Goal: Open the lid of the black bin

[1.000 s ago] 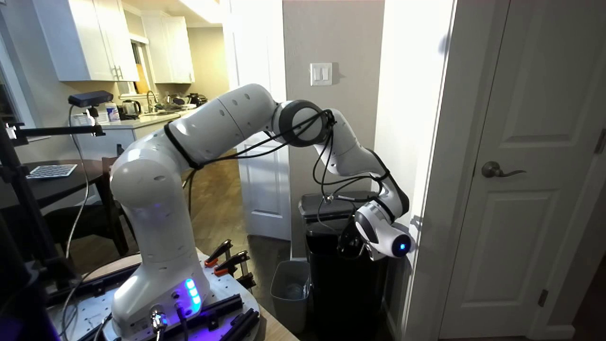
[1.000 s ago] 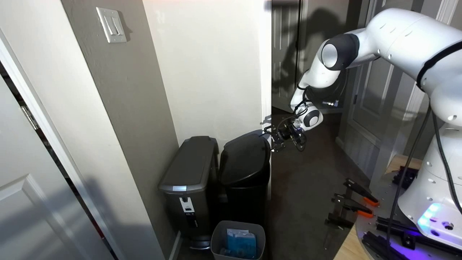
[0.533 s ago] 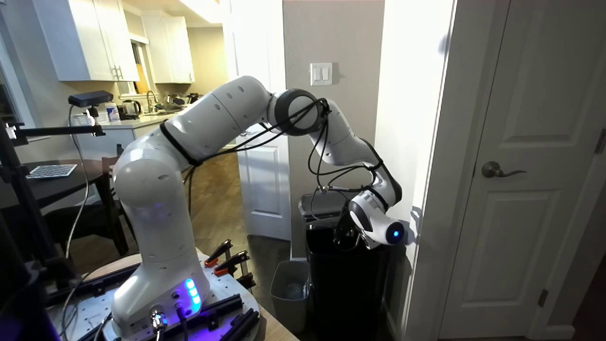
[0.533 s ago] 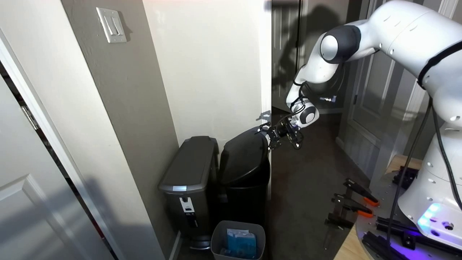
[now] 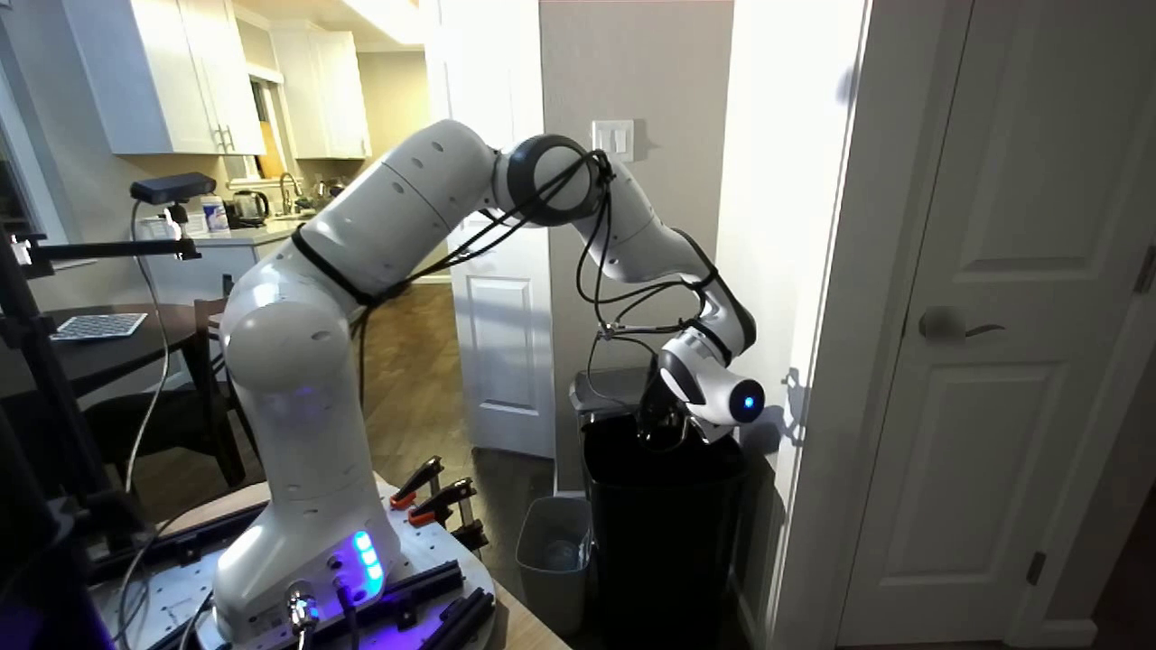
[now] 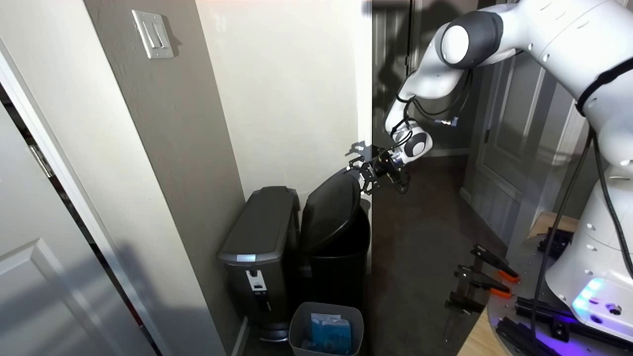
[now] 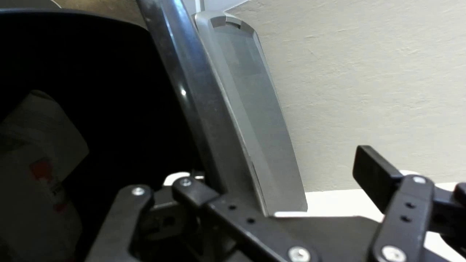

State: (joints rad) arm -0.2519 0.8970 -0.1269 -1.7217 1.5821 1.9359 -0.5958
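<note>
The lid (image 6: 330, 212) of the black bin (image 6: 339, 284) stands tilted near the middle of the frame in an exterior view, its right-hand edge raised and a dark gap showing between it and the bin's rim. The gripper (image 7: 280, 174) is at this raised edge: in the wrist view its fingers (image 7: 375, 174) are spread wide, one at lower centre on the side of the bin's interior, the other at lower right before the pale wall (image 7: 364, 91). Between them the lid runs as a glossy dark band from upper centre to lower centre; whether either finger touches it cannot be told. Left of this band the interior is dark, with pale contents (image 7: 40, 174) bearing red marks at lower left. In both exterior views the white robot arm (image 5: 406, 199) is arched, its wrist angled toward the bin. Just left of the black bin, in an exterior view, stands a dark grey pedal bin (image 6: 259, 227), its top lowered; at bottom centre a small grey wastebasket (image 6: 300, 324) holds a blue package (image 6: 330, 335). A light switch (image 6: 152, 34) occupies the upper left of that frame, and clamps (image 6: 494, 262) with orange tips the lower right.
</note>
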